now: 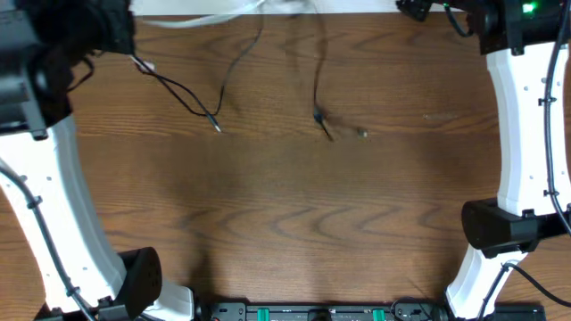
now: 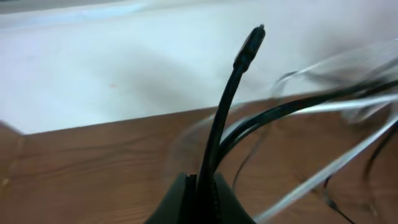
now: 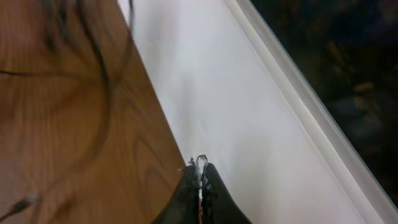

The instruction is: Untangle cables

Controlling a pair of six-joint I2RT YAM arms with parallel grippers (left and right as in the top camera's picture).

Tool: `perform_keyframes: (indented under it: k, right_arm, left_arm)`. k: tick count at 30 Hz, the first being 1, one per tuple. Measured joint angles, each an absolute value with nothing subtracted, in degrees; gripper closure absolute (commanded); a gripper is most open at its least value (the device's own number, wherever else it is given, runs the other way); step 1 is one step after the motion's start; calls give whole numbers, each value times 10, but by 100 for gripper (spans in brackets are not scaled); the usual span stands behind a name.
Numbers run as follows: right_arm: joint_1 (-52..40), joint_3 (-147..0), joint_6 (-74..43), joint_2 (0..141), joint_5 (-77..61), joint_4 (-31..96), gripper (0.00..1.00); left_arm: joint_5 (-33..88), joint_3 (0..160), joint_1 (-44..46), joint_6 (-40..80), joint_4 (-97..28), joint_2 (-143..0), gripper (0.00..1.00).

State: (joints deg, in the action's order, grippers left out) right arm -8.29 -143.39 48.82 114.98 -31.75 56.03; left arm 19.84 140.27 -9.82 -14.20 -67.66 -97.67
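My left gripper (image 2: 202, 178) is shut on a black cable (image 2: 219, 121), whose plug end (image 2: 251, 43) sticks up past the fingertips. In the overhead view that gripper (image 1: 134, 55) is at the far left, and a black cable (image 1: 178, 92) runs from it to a plug (image 1: 215, 123) on the table. Another black strand (image 1: 241, 58) drops from the far edge to the same spot. A separate black cable (image 1: 317, 89) ends near the middle. A white cable (image 1: 196, 21) lies along the far edge and shows blurred (image 2: 336, 167) in the left wrist view. My right gripper (image 3: 201, 165) is shut at the far right (image 1: 412, 9); a thin white sliver shows at its tips.
The wooden table (image 1: 285, 223) ends at a white surface (image 3: 249, 112) along the far side. A small speck (image 1: 363, 134) lies right of the middle cable end. The white arm links (image 1: 62, 205) (image 1: 526, 125) stand at both sides, with a dark rail (image 1: 312, 312) along the front edge.
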Motion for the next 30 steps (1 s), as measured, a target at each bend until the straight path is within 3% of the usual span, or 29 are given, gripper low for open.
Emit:
perform_keyframes:
  k: [7,9,13,16,24,30]
  right_arm:
    - [-56,-1434,489,1149,-302,573,96]
    - [-56,-1434,493,1149,-312,578,75]
    - [-57,-1434,500,1149,-349,580,71]
    - [-63,-1434,506,1148,-381,581,56]
    - [-70,-1434,546,1147,-464,639,58]
    - [-70,-1434,600,1159,-540,697,50]
  left_arm:
    - [207,1403,-112,-131,-674,-958,92]
    - [213,1403,-112,-128,-674,-958,92]
    - [239,1403,-100,-120,-670,-958,92]
    - [248,1403,-71,-108,-662,-958,92]
    - [240,1403,53,-89,-656,-962,93]
    - [223,1403,125,-85,-656,-974,93]
